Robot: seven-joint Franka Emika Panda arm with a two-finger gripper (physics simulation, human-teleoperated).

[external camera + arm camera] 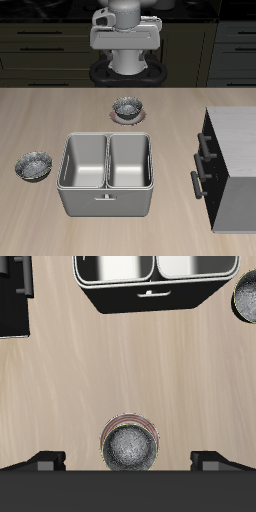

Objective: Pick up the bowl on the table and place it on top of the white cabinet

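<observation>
- The basin [107, 173], a grey metal tub with two compartments, stands between the bowl and the white cabinet and serves as the landmark here.
- The bowl [33, 165] sits on the bare wood just beside the basin, level with its middle (no plate under it).
- The white cabinet [235, 160] stands on the opposite side of the basin from the bowl, handles facing the basin.
- Behind the basin rests a second bowl [127, 107] on a reddish disc.
- Farther back, the gripper [128, 459] hangs above that second bowl; its fingers [45, 460] stand wide apart, holding nothing.
</observation>
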